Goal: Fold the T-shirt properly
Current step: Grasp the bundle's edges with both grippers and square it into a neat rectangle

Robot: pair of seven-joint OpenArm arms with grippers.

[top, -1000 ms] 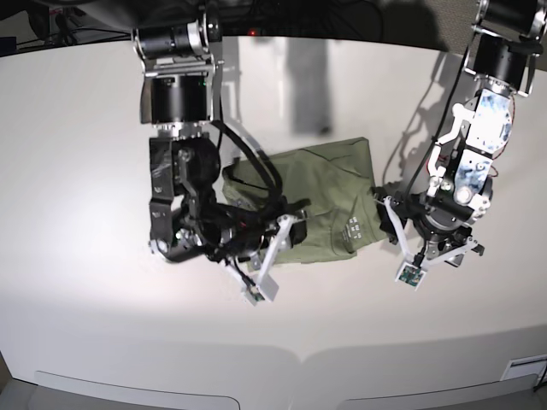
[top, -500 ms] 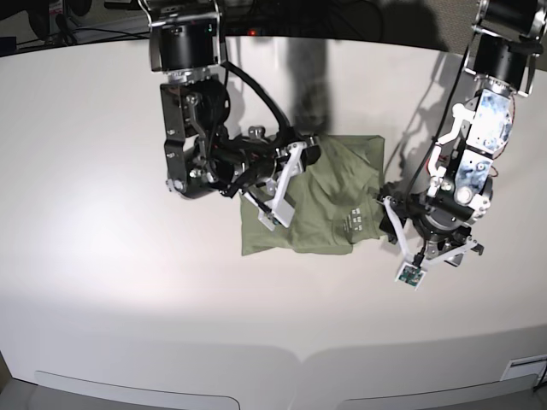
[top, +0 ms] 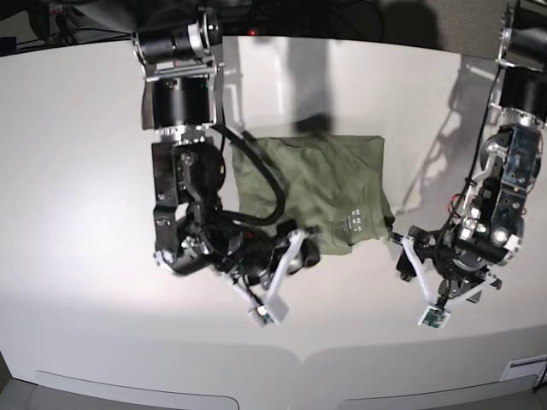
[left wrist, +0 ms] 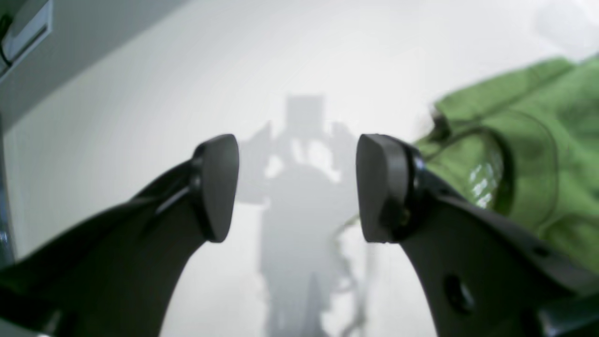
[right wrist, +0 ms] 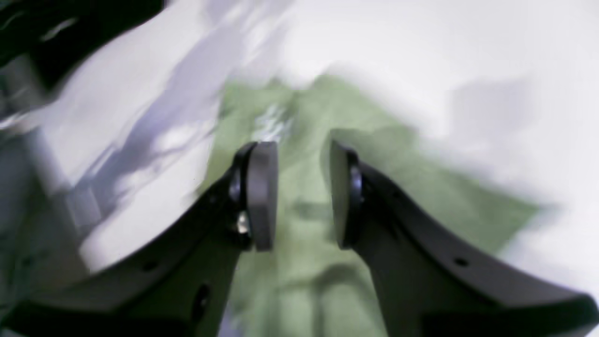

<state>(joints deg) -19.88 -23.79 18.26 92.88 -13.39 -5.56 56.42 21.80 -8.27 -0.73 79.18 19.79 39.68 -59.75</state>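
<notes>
1. The T-shirt [top: 320, 192] is lying folded into a rough rectangle on the white desk [top: 77, 171], with its small white neck label facing up near its front right corner in the base view.
2. The right end effector [right wrist: 299, 196] is hovering well above the T-shirt's front edge, on the base view's left side of the garment.
3. Its two dark pads are standing a narrow gap apart, with green fabric showing through the gap and nothing pinched between them; this view is blurred.
4. The left end effector [left wrist: 297, 187] is hanging just past the T-shirt's label corner, on the base view's right side of the garment.
5. Its pads [left wrist: 217, 187] are spread wide, and only bare desk and the arm's own shadow are showing between them.
6. In the left wrist view the T-shirt [left wrist: 529, 140] is lying beside the right-hand pad, not between the two.
7. Neither arm is lifting any cloth; the garment is resting flat, wrinkled across its top layer.
</notes>
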